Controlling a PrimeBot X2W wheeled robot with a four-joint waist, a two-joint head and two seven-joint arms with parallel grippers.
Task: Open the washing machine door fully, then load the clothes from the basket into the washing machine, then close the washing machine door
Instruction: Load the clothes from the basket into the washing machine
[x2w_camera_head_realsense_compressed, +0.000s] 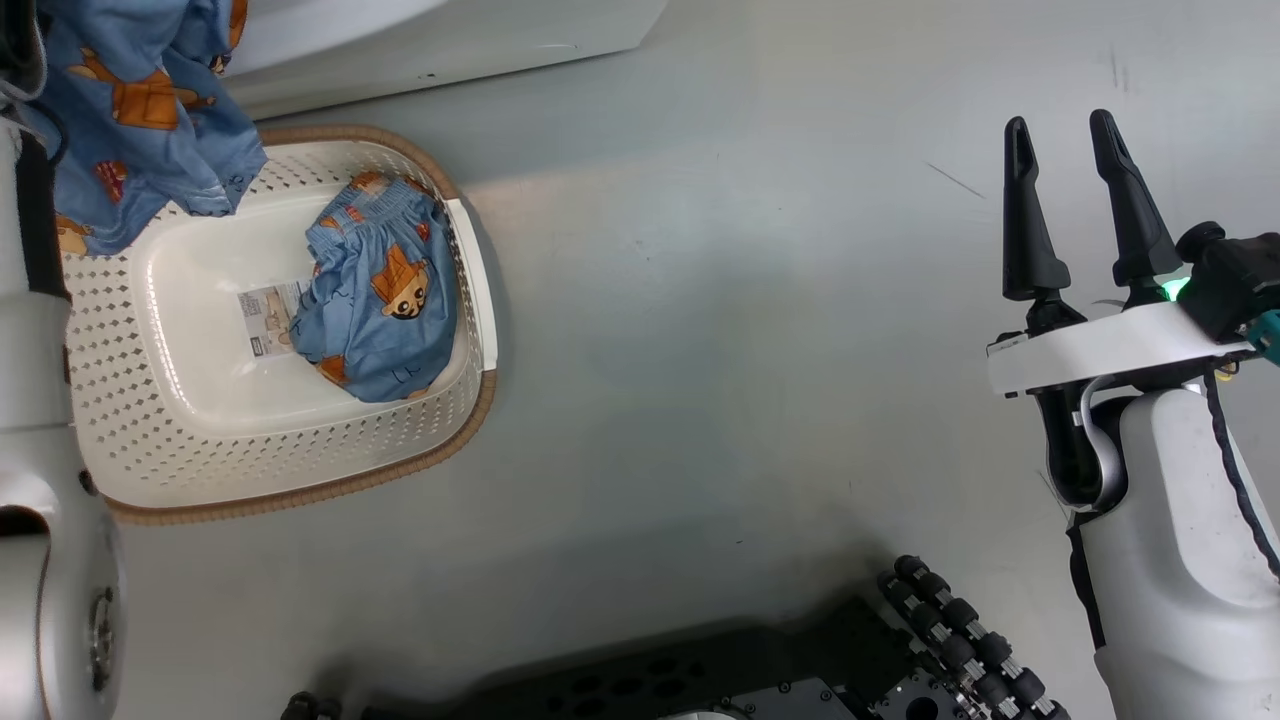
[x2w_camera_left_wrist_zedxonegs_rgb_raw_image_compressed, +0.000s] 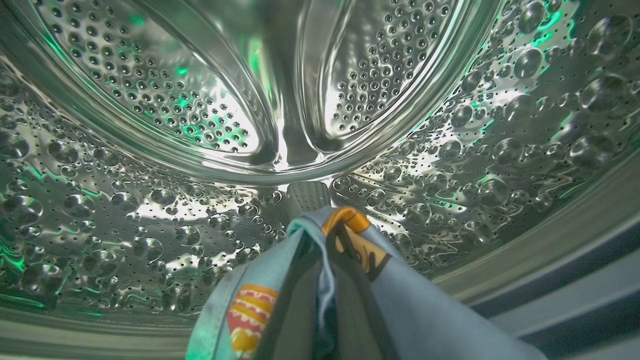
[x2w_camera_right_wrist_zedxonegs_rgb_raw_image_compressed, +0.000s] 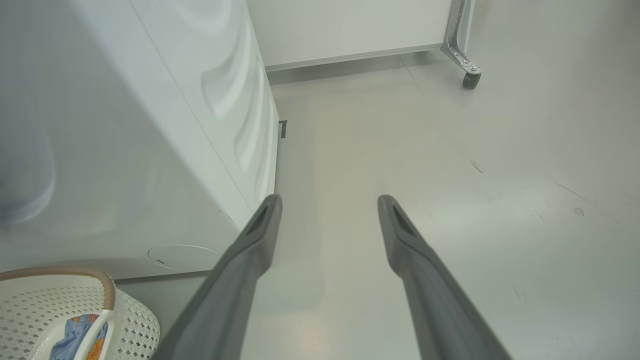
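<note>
Left gripper (x2w_camera_left_wrist_zedxonegs_rgb_raw_image_compressed: 327, 245) clamped tight on a light-blue garment (x2w_camera_left_wrist_zedxonegs_rgb_raw_image_compressed: 425, 320): soft cloth, orange cartoon print, draped over both fingers. It hangs at the opening of the drum (x2w_camera_left_wrist_zedxonegs_rgb_raw_image_compressed: 150, 100), polished steel, perforated, covered in round bosses. Right gripper (x2w_camera_head_realsense_compressed: 1060, 125) spread wide, empty, above smooth grey floor (x2w_camera_head_realsense_compressed: 750, 350). Basket (x2w_camera_head_realsense_compressed: 300, 470): cream perforated plastic, rounded rectangle, brown woven-look rim, just beside the white washing machine (x2w_camera_right_wrist_zedxonegs_rgb_raw_image_compressed: 125, 150). In it, crumpled blue shorts (x2w_camera_head_realsense_compressed: 385, 300) with gathered elastic waistband, partly covering a paper label (x2w_camera_head_realsense_compressed: 262, 318).

Head view looks down on the basket (x2w_camera_head_realsense_compressed: 260, 445); the low right wrist view shares it. Left wrist view faces close into the washing machine (x2w_camera_left_wrist_zedxonegs_rgb_raw_image_compressed: 150, 100).
</note>
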